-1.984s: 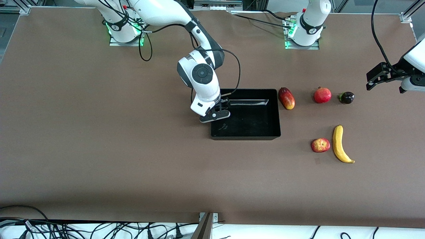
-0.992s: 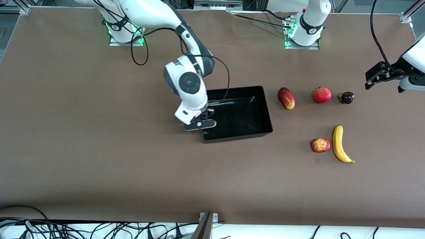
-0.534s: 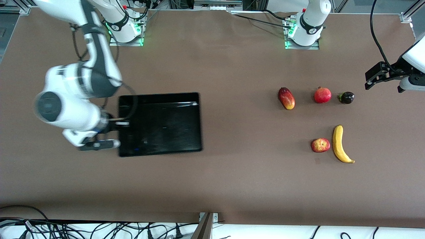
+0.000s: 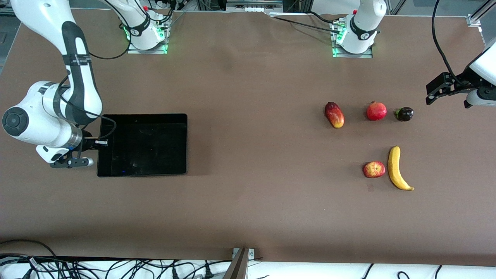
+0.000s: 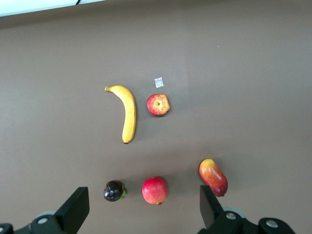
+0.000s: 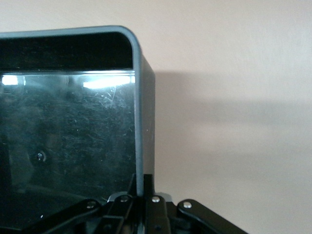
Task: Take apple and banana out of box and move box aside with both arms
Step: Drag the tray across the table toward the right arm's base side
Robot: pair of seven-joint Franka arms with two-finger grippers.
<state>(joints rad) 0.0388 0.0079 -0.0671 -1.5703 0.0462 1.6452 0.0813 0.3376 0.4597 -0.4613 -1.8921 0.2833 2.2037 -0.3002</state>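
Right gripper [image 4: 97, 143] fingers [image 6: 146, 192] clenched on black box [image 4: 143, 145] wall, box held off tabletop [image 4: 248, 209] at right arm's end. Left gripper [image 4: 436, 93] fingers [image 5: 73, 212] spread wide, holding nothing, hovering above mango [image 5: 213, 177], pomegranate [image 5: 155, 190], apple [image 5: 158, 105], banana [image 5: 127, 113].

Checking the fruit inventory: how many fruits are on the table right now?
5, all toward the left arm's end: mango, pomegranate and a small dark fruit in one row; apple and banana nearer the camera. None in the box.
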